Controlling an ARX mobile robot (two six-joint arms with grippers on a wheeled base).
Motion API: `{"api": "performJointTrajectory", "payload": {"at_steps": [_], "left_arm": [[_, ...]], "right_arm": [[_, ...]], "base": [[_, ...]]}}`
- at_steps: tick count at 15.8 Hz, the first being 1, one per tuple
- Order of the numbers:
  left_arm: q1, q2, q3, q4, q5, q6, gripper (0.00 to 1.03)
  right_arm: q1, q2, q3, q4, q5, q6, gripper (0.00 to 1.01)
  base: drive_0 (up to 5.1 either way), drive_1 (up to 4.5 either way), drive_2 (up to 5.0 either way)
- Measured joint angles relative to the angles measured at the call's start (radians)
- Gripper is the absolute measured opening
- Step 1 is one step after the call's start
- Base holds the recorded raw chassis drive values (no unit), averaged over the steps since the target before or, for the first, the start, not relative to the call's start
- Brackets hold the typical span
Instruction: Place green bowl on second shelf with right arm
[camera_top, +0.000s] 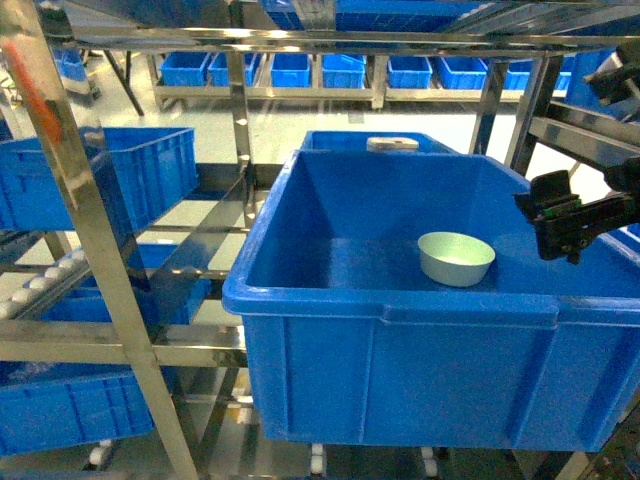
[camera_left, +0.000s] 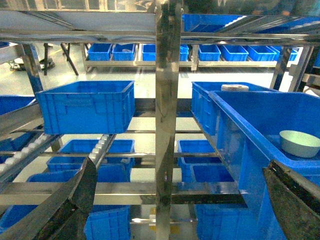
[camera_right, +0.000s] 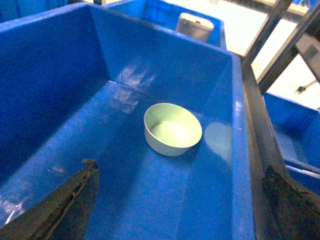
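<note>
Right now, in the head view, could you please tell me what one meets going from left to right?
Small blue crate → steel post → big blue crate → green bowl → right pincer.

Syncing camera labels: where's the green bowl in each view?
Head: green bowl right of centre, upright on the floor of the big blue crate.
Left wrist: green bowl at far right edge, inside the same crate.
Right wrist: green bowl near centre on the crate floor, close to the right wall.
Shared landmark: the white object behind the crate.
</note>
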Motion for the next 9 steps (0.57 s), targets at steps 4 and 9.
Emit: {"api": "performJointTrajectory", "payload": {"at_steps": [4, 9], "left_arm": [[0.0, 0.0, 0.0, 0.0, 0.0, 0.0, 0.98], [0.0, 0.0, 0.0, 0.0, 0.0, 0.0, 0.98]], "right_arm": [[-0.004, -0.167, -0.156, 0.036, -0.002, -0.012, 0.98], [-0.172, -1.186, -0.479, -0.573, -0.16, 0.027, 0.98]], "base": [[0.0, 0.0, 0.0], [0.0, 0.0, 0.0]]}}
